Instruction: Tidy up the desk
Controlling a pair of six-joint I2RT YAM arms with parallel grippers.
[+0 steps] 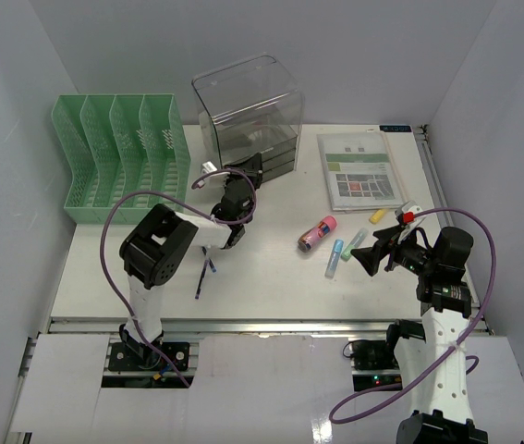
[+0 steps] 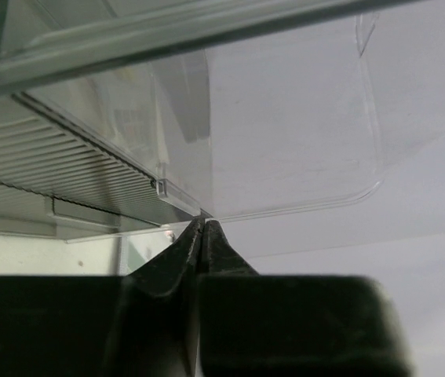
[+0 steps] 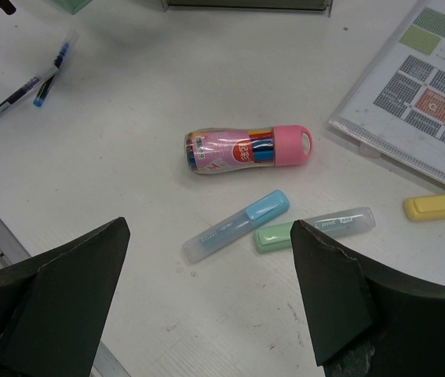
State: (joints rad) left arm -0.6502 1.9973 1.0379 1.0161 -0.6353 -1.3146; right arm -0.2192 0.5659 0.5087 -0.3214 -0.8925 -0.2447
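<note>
Black left pincer (image 2: 201, 228) closed, wrist-view detail

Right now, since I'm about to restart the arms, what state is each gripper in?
Left gripper: jaws shut, nothing visible between them.
Right gripper: jaws wide open, holding nothing.

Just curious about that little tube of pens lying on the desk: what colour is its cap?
Pink. The cap shows best in the right wrist view.

Plain pale walls (image 1: 271, 32) all around
</note>
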